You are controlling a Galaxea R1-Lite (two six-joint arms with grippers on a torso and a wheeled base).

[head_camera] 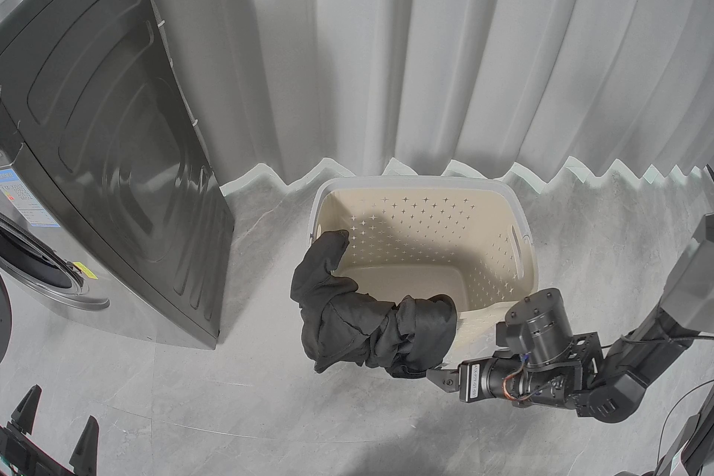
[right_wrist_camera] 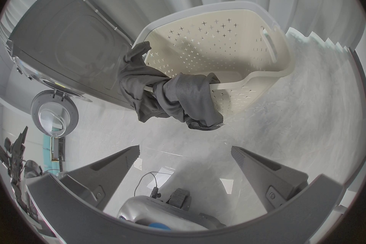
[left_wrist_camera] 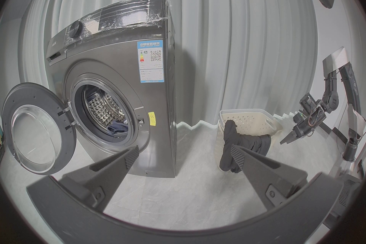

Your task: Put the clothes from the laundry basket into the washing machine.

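The right gripper (right_wrist_camera: 185,148) has its fingers wide and empty; the crumpled dark grey cloth garment (right_wrist_camera: 187,96) hangs just ahead of their tips, draped over the near rim of the cream perforated plastic laundry basket (right_wrist_camera: 228,46). The left gripper (left_wrist_camera: 183,147), also wide and empty, is well apart from it, facing the open grey front-loading washing machine (left_wrist_camera: 152,122). Judged risk: a pinch catching rim with cloth could drag or tip the basket.
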